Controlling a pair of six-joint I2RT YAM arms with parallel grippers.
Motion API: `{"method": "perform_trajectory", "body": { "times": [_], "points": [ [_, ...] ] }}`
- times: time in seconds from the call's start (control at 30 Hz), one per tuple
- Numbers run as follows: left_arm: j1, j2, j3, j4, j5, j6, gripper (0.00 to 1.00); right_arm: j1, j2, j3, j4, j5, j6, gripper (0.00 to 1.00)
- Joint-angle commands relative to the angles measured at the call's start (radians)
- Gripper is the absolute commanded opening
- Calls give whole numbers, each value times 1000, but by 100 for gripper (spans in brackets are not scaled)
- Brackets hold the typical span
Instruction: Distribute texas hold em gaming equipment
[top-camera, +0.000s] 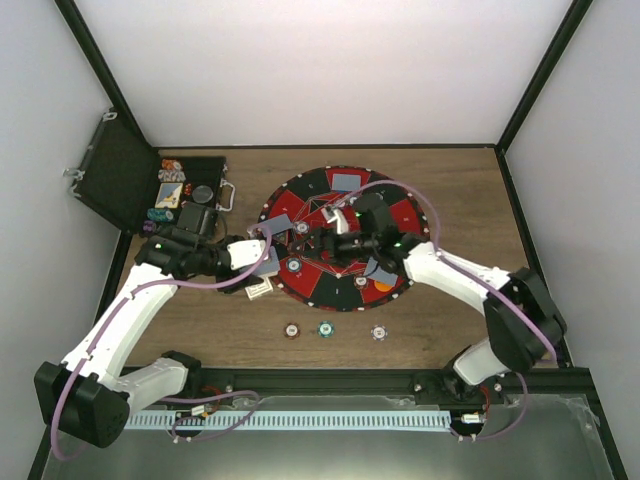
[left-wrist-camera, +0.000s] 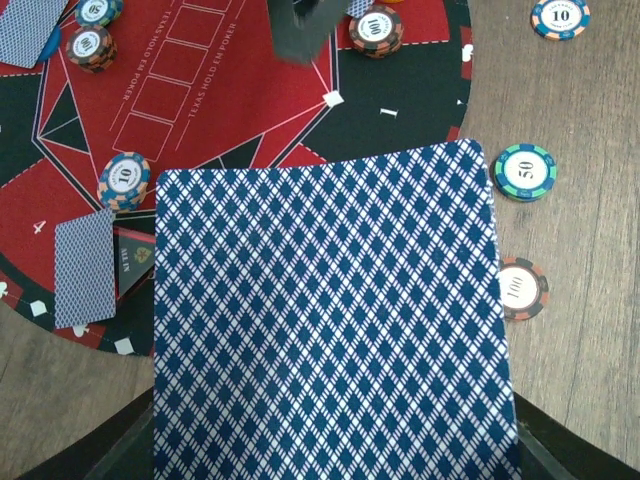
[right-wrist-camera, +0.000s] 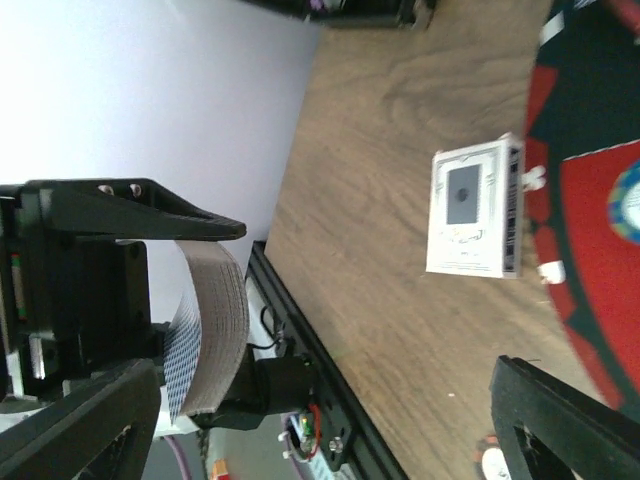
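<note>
My left gripper (top-camera: 262, 238) is shut on a deck of playing cards (left-wrist-camera: 330, 320) with a blue diamond-patterned back, held over the left edge of the round red-and-black poker mat (top-camera: 345, 195). The right wrist view shows the deck (right-wrist-camera: 205, 330) edge-on. My right gripper (top-camera: 318, 240) stands open just right of the deck, with nothing between its fingers (right-wrist-camera: 90, 420). Single cards (top-camera: 347, 181) (left-wrist-camera: 85, 270) lie face down on the mat. Poker chips (left-wrist-camera: 124, 180) (left-wrist-camera: 376, 30) sit on the mat, and others (left-wrist-camera: 524, 171) (left-wrist-camera: 520, 288) rest on the wood beside it. An orange disc button (top-camera: 384, 285) lies at the mat's near right.
A black hinged case (top-camera: 150, 185) stands open at the back left with chips inside. A white card box (right-wrist-camera: 475, 205) lies on the wood by the mat's left edge. Three chips (top-camera: 325, 327) sit in a row in front of the mat.
</note>
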Motion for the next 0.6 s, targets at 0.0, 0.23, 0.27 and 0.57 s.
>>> {"method": "perform_trajectory", "body": {
  "times": [0.0,0.23,0.27,0.57],
  "points": [
    [3,2,31,1,32,-3,7,84,94,100,89,-43,26,91],
    [3,-4,22,-1,21,4,7,142,191,175,152,-93,52,84],
    [3,-4,20,0,21,4,7,149,204,188,150,-96,53,83],
    [3,-5,29,-2,21,3,7,177,298,242,147,-131,65,72]
  ]
}}
